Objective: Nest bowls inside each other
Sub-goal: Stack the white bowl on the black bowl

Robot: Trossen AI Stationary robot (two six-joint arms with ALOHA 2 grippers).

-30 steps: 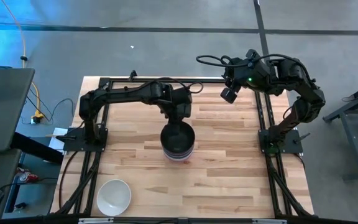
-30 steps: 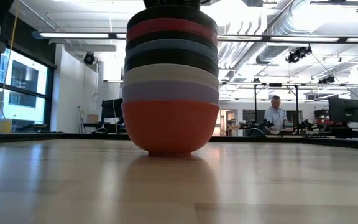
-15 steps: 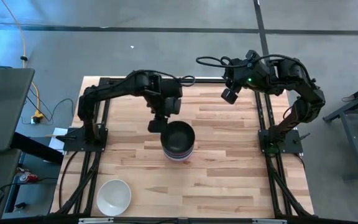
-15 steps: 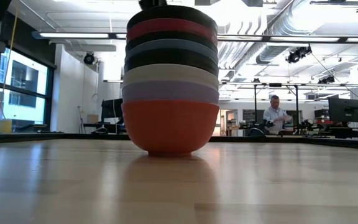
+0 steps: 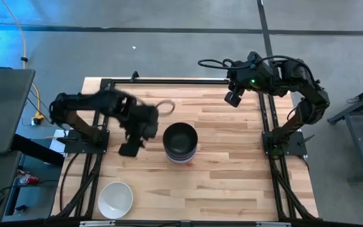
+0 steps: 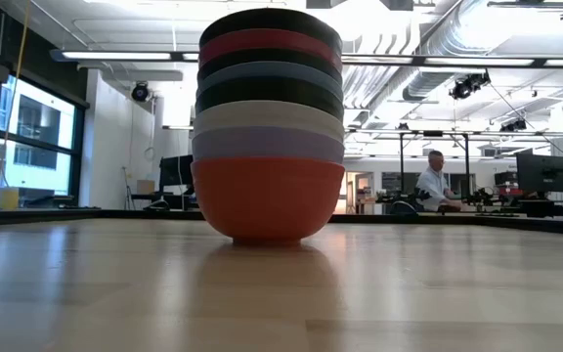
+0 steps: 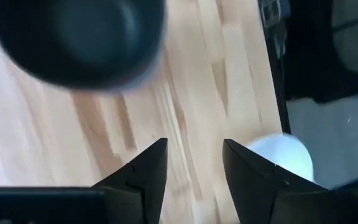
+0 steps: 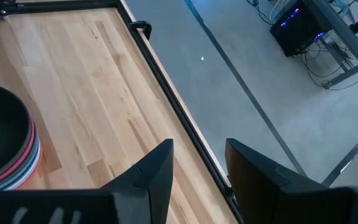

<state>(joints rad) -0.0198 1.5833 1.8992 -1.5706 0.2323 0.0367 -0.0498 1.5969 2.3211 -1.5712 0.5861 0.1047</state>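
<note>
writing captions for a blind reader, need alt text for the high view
A stack of nested bowls, black on top, stands mid-table. The open, empty left gripper hangs beside it, a lone white bowl sits near the table's front left corner, and the right gripper waits open at the back right.

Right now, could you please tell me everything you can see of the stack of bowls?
The stack of bowls stands upright mid-table on the wooden tabletop. Smooth, plain, round bowls are nested: orange-red at the bottom, then lavender, white, black, blue-grey, black, red, and black on top. Only the bottom bowl touches the wood. Nothing grips it; the left claw hangs beside it, open.
</note>
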